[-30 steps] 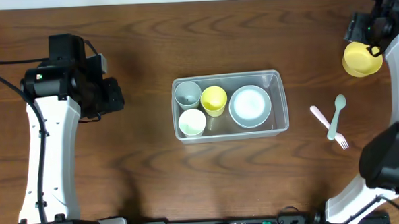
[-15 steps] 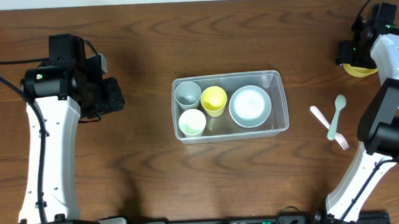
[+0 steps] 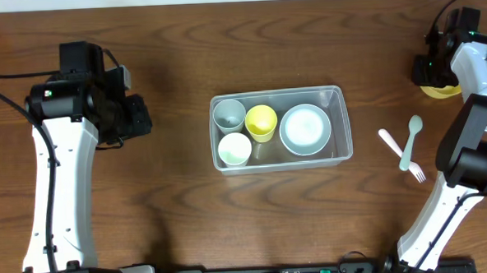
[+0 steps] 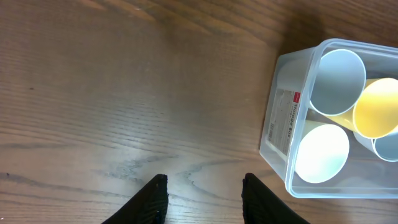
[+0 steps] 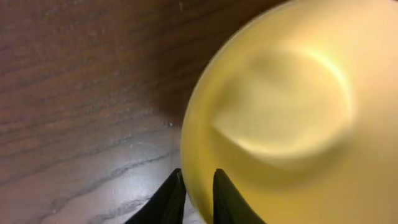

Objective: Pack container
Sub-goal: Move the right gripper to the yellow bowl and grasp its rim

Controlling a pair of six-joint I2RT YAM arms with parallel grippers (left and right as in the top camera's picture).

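The clear container [image 3: 276, 92] sits mid-table, holding a grey cup [image 3: 228, 115], a yellow cup [image 3: 261, 122], a white cup [image 3: 234, 149] and a white bowl [image 3: 305, 128]. At the far right a yellow bowl [image 3: 437, 89] lies mostly under my right gripper [image 3: 443, 60]. The right wrist view shows that gripper [image 5: 196, 200] closing on the yellow bowl's [image 5: 280, 112] rim, one finger inside and one outside. My left gripper [image 3: 131, 117] hovers left of the container, and its wrist view shows the left gripper [image 4: 205, 202] open over bare wood, with the container's [image 4: 277, 124] end wall to the right.
A pale green utensil [image 3: 410, 141] and a pink fork [image 3: 392, 142] lie crossed on the wood right of the container, below the yellow bowl. The left arm's white link [image 3: 60, 186] runs down the left side.
My right arm came down onto the yellow bowl and its jaws are closing on the rim. The left arm and the container have not moved.
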